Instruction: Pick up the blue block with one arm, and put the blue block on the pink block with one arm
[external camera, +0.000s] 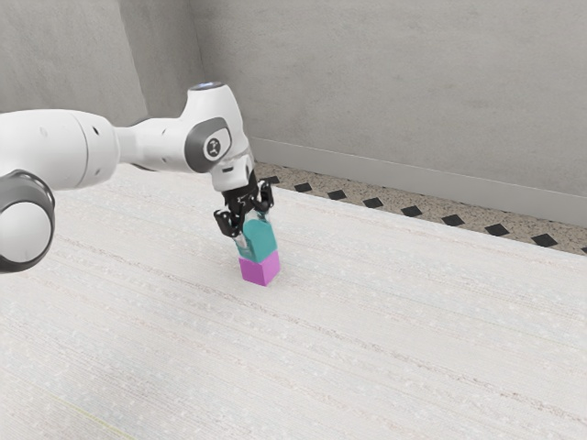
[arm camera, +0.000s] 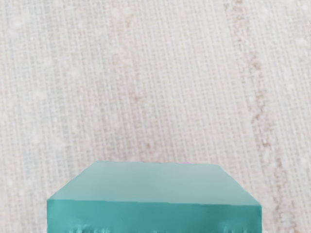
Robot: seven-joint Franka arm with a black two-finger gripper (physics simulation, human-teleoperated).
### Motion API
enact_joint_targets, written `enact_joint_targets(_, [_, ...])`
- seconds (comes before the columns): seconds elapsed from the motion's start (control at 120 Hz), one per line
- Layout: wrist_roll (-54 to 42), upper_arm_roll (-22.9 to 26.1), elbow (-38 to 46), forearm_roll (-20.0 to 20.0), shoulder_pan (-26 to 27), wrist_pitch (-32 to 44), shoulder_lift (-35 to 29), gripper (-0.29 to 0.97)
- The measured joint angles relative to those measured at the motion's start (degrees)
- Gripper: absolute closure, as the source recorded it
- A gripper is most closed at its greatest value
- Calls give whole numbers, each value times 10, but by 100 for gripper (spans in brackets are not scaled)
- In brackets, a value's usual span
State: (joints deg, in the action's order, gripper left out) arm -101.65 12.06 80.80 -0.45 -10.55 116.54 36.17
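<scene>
Blue block (external camera: 260,240) stacked on pink block (external camera: 260,269), just under the tool (external camera: 246,223).
The stack is seen left of centre on the bench (external camera: 413,330). The tool is placed closely about the blue block's top; whether it is gripped cannot be told.

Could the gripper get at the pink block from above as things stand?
Probably not. The blue block sits on top of the pink block, covering its top, and the gripper is down at the blue block itself. Only the pink block's sides look free.
</scene>
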Motion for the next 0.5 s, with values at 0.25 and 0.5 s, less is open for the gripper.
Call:
enact_joint_targets(0.25, [9, -2, 7, -9, 0, -5, -17, 5])
enact_joint_targets(0.5, [23, -1, 39, -10, -5, -93, -183, 2])
